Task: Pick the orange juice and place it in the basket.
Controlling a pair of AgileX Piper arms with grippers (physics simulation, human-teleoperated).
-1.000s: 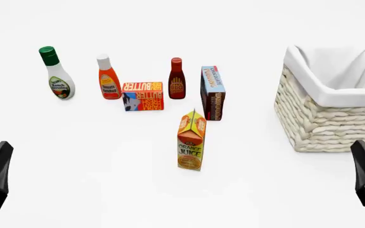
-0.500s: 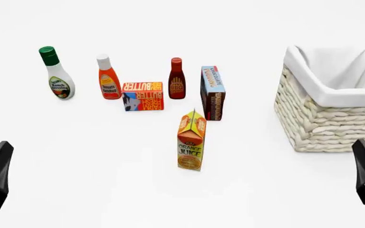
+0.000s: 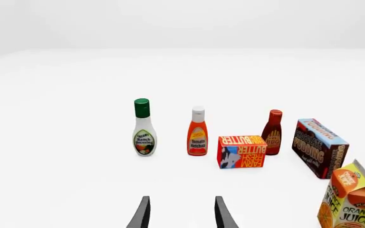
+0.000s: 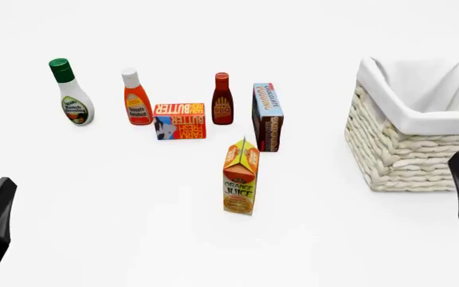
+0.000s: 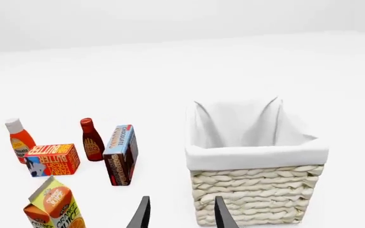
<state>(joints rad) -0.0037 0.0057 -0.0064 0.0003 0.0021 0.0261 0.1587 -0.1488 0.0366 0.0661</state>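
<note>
both grippers sit at the near edge of the table, the left gripper (image 3: pixel 181 216) down in the near left corner and the right gripper (image 5: pixel 181 213) by the near right, close to the basket. in each wrist view the two fingers stand apart with nothing between them, so both are open and empty.

the orange juice (image 4: pixel 240 177) stands upright by itself in the middle, well apart from either gripper, a bit nearer than the chocolate pudding box (image 4: pixel 267 116). so i'd say this is the very start, the reach has only just begun. next move probably calls for one arm to swing in toward the carton and line its fingers up across the narrow sides, without clipping the pudding box behind it.

further back there's a row: butter box (image 4: pixel 179 121), bbq bottle (image 4: pixel 222 107), ketchup bottle (image 4: pixel 136 97), ranch bottle (image 4: pixel 70 91). the basket (image 4: pixel 405 149) sits off right, its white cloth lining showing nothing inside.

table's plain white, no markings, and the background is just blank pale grey.
</note>
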